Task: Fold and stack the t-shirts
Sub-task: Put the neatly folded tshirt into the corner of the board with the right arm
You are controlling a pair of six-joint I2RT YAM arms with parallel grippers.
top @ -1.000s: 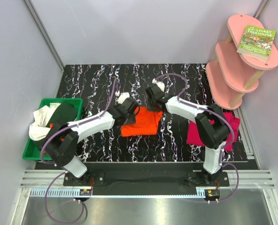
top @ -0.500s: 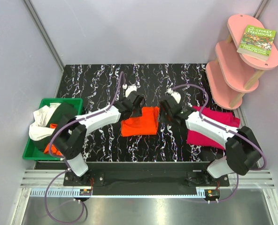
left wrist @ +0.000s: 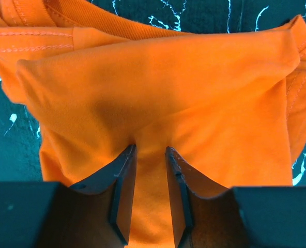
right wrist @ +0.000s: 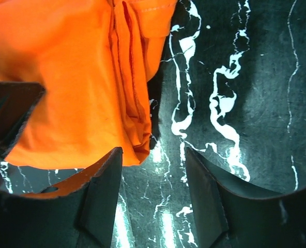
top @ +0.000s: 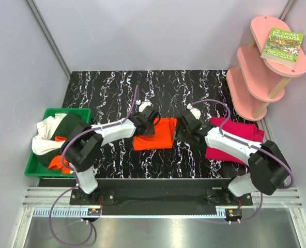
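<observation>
Left gripper point(left wrist: 150, 151) has its two fingers nearly together on the orange shirt point(top: 161, 135), with cloth between them, but whether the cloth is pinched tight cannot be told; right gripper point(right wrist: 153, 152) is wide open at the shirt's right edge. Both arms reach in low, one from each side. Folded flat, the shirt lies in the middle of the black table point(top: 194, 88), its long side running left to right.

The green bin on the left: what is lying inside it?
A white shirt, a dark green shirt and an orange shirt lie heaped in the green bin. Its floor and anything beneath them are covered; the left arm hides part.
</observation>
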